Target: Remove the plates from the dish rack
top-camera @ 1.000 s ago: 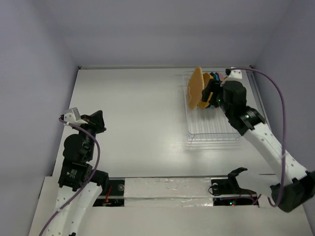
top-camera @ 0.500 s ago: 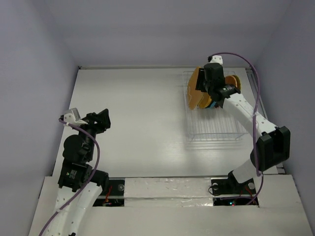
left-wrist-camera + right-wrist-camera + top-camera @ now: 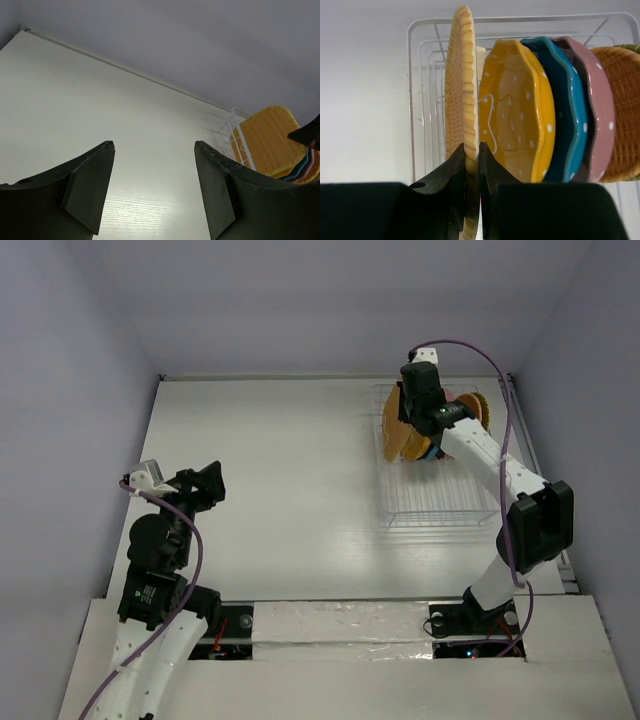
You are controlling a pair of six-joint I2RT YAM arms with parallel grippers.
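Observation:
Several plates stand on edge in the dish rack [image 3: 415,100] [image 3: 435,510] at the back right. The nearest one is a yellow woven-look plate [image 3: 462,75] [image 3: 398,425] [image 3: 267,140]. Behind it stand a yellow dotted scalloped plate [image 3: 520,110], a teal one [image 3: 567,110], a pink one [image 3: 597,110] and an orange woven one [image 3: 625,110]. My right gripper [image 3: 471,150] [image 3: 415,415] is shut on the rim of the yellow woven-look plate, one finger on each face. At the left of the table my left gripper [image 3: 154,145] [image 3: 205,485] hangs open and holds nothing.
The white table [image 3: 280,460] spreads between the arms. Grey walls [image 3: 90,390] close it in at the left, back and right. The front half of the rack holds no plates.
My right gripper has reached over the rack from its right side and shut on the front plate's rim. My left gripper has opened from shut, in place.

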